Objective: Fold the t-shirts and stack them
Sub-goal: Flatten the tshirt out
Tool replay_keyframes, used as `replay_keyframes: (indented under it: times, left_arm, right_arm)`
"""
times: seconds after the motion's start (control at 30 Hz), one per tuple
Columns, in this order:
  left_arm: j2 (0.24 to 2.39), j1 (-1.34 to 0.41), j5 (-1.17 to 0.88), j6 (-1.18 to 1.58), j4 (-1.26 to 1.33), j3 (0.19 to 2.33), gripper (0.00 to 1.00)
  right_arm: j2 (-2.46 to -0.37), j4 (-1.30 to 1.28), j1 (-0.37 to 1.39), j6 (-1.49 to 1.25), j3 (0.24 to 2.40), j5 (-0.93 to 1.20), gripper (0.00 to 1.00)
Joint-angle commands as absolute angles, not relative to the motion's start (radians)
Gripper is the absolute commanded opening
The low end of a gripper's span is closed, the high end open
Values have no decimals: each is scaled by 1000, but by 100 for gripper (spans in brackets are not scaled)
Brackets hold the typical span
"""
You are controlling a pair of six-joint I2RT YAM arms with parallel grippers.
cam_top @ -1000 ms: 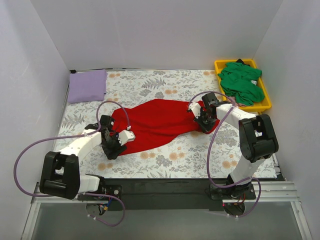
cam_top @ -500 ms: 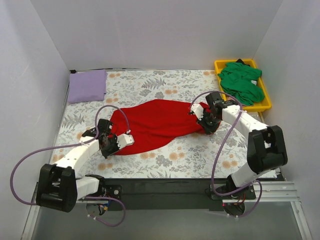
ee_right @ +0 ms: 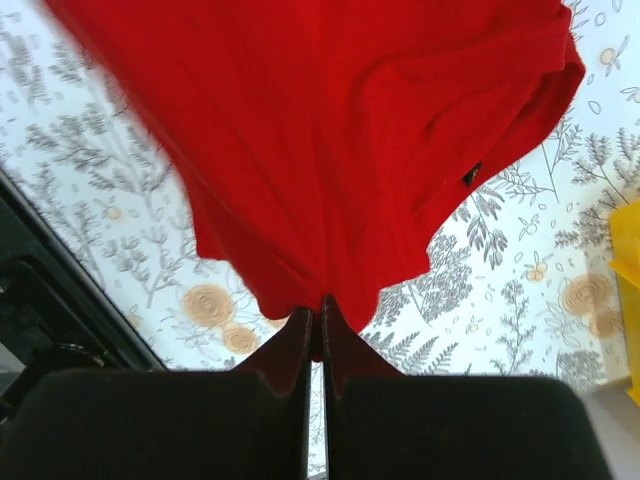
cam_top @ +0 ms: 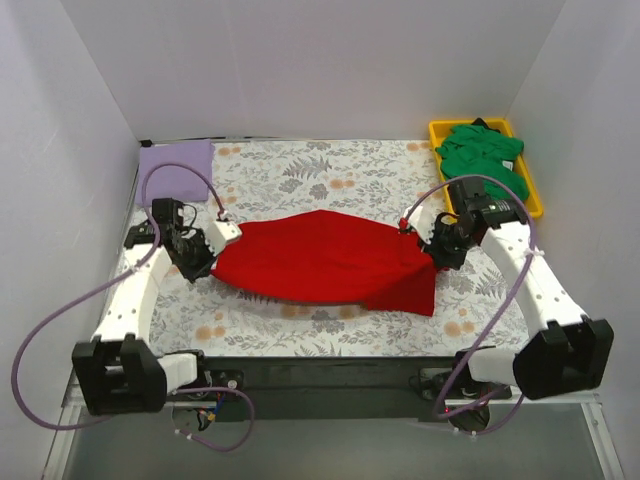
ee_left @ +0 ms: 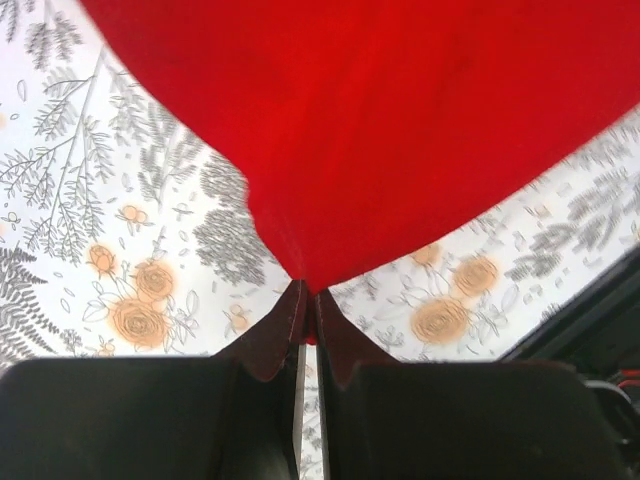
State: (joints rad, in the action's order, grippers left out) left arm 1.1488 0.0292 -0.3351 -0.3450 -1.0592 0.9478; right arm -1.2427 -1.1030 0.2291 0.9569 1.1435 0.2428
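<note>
You are holding the red t-shirt (cam_top: 320, 258) stretched left to right over the middle of the table, and it is hanging as a wide band between your two grippers. Its far edge is rising to a low peak at the centre. Its near edge is sagging towards the floral table cloth (cam_top: 330, 170) and casting a shadow there; the overhead view is not showing whether that edge is touching the cloth. At the right end a loose flap of the shirt is drooping towards the near side.

The left gripper (cam_top: 197, 262) is pinching the shirt's left end. In the left wrist view its fingers (ee_left: 275, 340) are pressing together with a point of red cloth caught between the tips. The right gripper (cam_top: 438, 250) is gripping the right end in the same way: in its wrist view the jaws are clamping on a bunched fold, and a small dark label (ee_right: 472, 173) is showing on the cloth beyond them.

The lavender t-shirt (cam_top: 175, 172) is lying folded flat at the far left corner, well apart from the red one. The green t-shirt (cam_top: 483, 160) is sitting crumpled in the yellow tray (cam_top: 533, 200) at the far right corner, near your right arm's wrist.
</note>
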Motion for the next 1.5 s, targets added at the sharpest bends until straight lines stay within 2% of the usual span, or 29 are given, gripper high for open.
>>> replay_keyframes:
  times: [0.0, 0.13, 0.17, 0.2, 0.27, 0.33, 0.43, 0.5, 0.63, 1.03, 1.37, 1.47]
  left_arm:
    - [1337, 90, -410, -272, -1002, 1060, 0]
    - [1628, 89, -413, -143, -977, 1179, 0]
    - [1659, 90, -411, -126, -957, 1195, 0]
    - [1686, 89, -393, -112, -944, 1193, 0]
    - [1726, 91, -387, -77, -910, 1190, 0]
    - [1738, 91, -383, -63, -902, 1174, 0]
    - [1732, 89, -388, -51, -894, 1137, 0]
    - [1729, 89, -390, -52, -890, 1120, 0]
    - [1729, 90, -396, -40, -891, 1114, 1]
    - [1733, 90, -382, -23, -900, 1118, 2]
    - [1686, 89, -439, -92, -968, 1115, 9]
    - [1637, 89, -456, -147, -997, 1100, 10]
  right_arm:
    - [-1452, -1079, 178, 1051, 1207, 258, 1]
    - [-1692, -1000, 149, 959, 1330, 242, 2]
    - [-1750, -982, 147, 934, 1368, 230, 7]
    - [-1775, -970, 146, 914, 1388, 210, 14]
    - [-1796, -971, 135, 870, 1426, 201, 51]
    - [-1769, -977, 121, 861, 1418, 215, 65]
    - [-1634, -999, 120, 902, 1310, 264, 65]
    - [-1517, -1018, 126, 945, 1200, 294, 61]
    - [-1369, -1016, 210, 968, 1045, 302, 59]
    - [-1442, -873, 370, 897, 917, 226, 59]
    - [-1491, -776, 410, 896, 805, 183, 64]
    - [-1496, -750, 411, 900, 776, 166, 62]
